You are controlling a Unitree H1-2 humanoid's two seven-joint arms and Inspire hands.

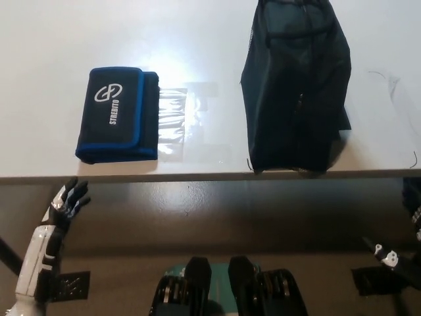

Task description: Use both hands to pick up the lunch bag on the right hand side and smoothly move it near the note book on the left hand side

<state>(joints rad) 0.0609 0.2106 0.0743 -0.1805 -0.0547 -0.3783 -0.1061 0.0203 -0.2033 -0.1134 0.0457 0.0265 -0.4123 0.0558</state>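
black lunch bag (296, 89) stands on the white bench (197, 39), right of the blue-edged note book (117, 114). left hand (67, 203), fingers spread, empty below the bench edge; right hand (414, 214) barely visible, state indiscernible.

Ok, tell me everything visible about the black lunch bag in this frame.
The lunch bag is black, soft-looking fabric, slightly creased, with a seam or zip line down its front. It sits on the right of the white table, its lower end near the front edge, its top cut off by the frame. Neither hand touches it.
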